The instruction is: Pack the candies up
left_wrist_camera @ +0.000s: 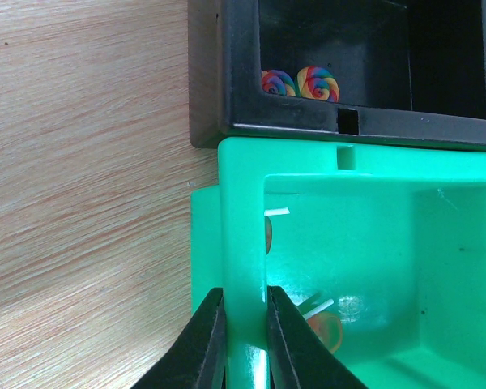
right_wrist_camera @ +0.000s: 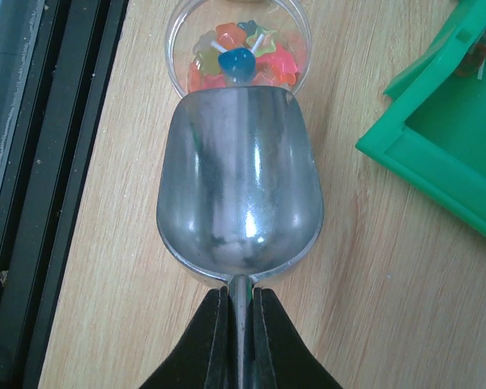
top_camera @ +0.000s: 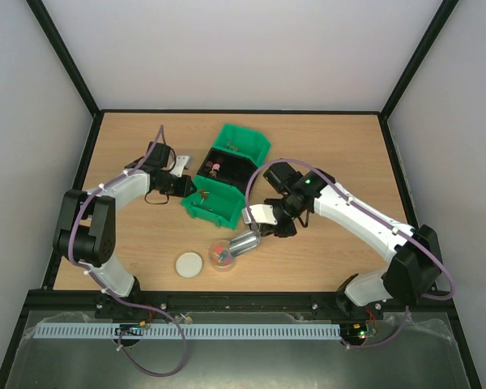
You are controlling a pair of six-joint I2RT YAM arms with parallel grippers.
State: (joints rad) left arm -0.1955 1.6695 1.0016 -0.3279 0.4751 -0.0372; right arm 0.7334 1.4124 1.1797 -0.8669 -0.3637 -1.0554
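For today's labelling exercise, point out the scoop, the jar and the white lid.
scoop (right_wrist_camera: 239, 186), right wrist view, middle of its bowl.
jar (right_wrist_camera: 175, 49), right wrist view, its left wall.
lid (top_camera: 189, 264), top view, its centre.

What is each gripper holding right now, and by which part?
The left gripper pinches a wall of the nearer green bin; the right gripper grips the metal scoop by its handle.

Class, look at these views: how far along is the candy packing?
Done: some candies lie in the jar. In hand: the right gripper holds the empty scoop at the jar's mouth; the left gripper clamps the green bin. Left: lollipops lie in the black bin, and the lid is off.
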